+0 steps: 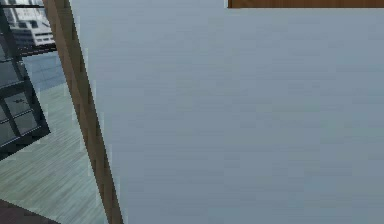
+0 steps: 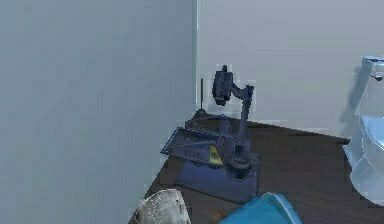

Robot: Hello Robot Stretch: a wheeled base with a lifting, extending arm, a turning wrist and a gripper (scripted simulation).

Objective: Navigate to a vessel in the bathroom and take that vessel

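At the arm side view's bottom edge a teal rounded thing is cut off by the frame, so I cannot tell what it is. Left of it lies a beige, ribbed round thing, also partly cut off. Both rest on the dark brown floor.
A white toilet stands at the arm side view's right edge. In the corner a dark upright stand rises from a flat dark plate. In the forward view a pale wall is very close. A wooden door frame leads to plank floor and a black-framed window.
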